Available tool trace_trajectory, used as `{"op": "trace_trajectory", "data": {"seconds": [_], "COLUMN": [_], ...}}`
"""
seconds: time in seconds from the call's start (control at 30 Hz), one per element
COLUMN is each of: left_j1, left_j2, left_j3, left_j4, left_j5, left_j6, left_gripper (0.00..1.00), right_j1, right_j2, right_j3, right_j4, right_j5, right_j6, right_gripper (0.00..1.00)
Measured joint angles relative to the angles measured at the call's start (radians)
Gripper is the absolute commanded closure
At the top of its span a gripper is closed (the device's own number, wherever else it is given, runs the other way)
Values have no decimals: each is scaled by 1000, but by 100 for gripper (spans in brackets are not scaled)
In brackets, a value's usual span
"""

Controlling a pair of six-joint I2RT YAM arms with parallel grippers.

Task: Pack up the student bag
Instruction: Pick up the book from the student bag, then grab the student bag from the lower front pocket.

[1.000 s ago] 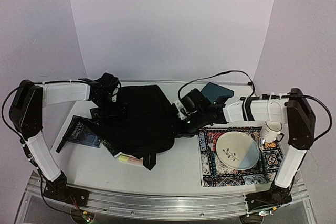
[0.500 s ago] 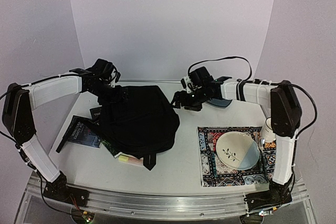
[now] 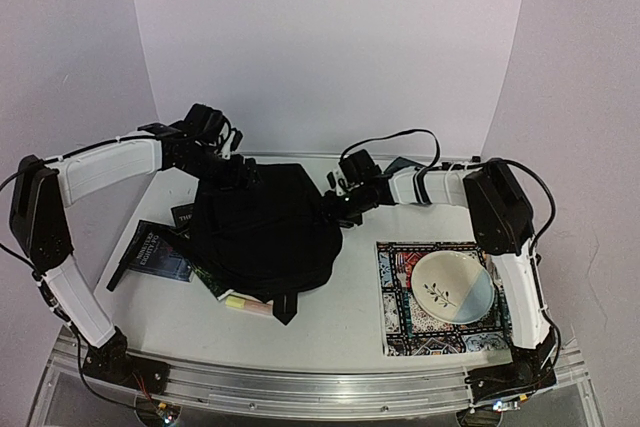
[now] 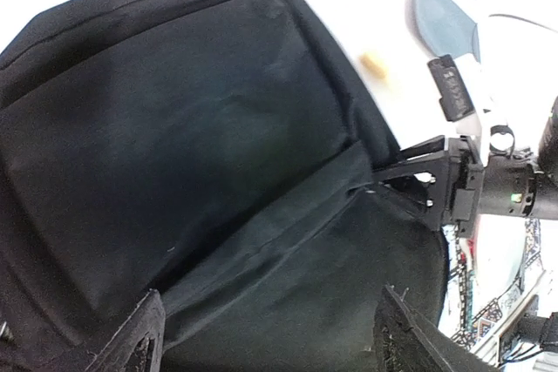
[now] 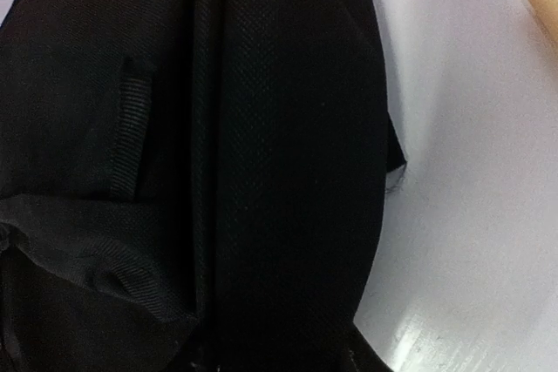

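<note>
The student bag (image 3: 265, 232), a large black fabric backpack, lies on the white table left of centre. My left gripper (image 3: 237, 175) is at its far left top; in the left wrist view (image 4: 270, 346) its fingers stand wide apart over the bag's fabric (image 4: 192, 128). My right gripper (image 3: 333, 205) is at the bag's right edge, also seen in the left wrist view (image 4: 410, 179). In the right wrist view black fabric (image 5: 261, 128) fills most of the frame and the gripper (image 5: 270, 363) shows only dark tips, apart, at the bottom.
Dark books (image 3: 155, 252) and a yellow-edged item (image 3: 245, 304) stick out from under the bag. A patterned mat (image 3: 400, 322) with a plate (image 3: 453, 285) lies at the right. A teal object (image 3: 403, 164) sits behind the right arm. The back wall is close.
The right arm swung back and to the left, its gripper staying near the bag's right edge. The left gripper shifted back and right along the bag's top.
</note>
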Motion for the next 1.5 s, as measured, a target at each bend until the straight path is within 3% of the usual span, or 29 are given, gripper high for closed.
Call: {"op": "trace_trajectory", "data": {"seconds": [0.07, 0.17, 0.33, 0.6, 1.3, 1.5], "left_j1": [-12, -27, -49, -79, -91, -90], "left_j2": [22, 57, 123, 209, 408, 429], "left_j3": [26, 59, 119, 229, 367, 399], "left_j4": [1, 1, 0, 2, 6, 6], "left_j5": [6, 14, 28, 70, 165, 200], "left_j6": [-3, -6, -22, -41, -50, -44], "left_gripper": [17, 18, 22, 38, 62, 83], "right_j1": [1, 6, 27, 84, 118, 118], "right_j2": [-4, -33, -127, -231, -237, -237], "right_j3": [0, -24, -79, -110, -110, -110], "right_j4": [17, 34, 28, 23, 8, 4], "right_j5": [-19, -32, -28, 3, 26, 27], "right_j6": [2, -4, -22, -44, -81, -92], "right_gripper": [92, 99, 100, 100, 100, 100]}}
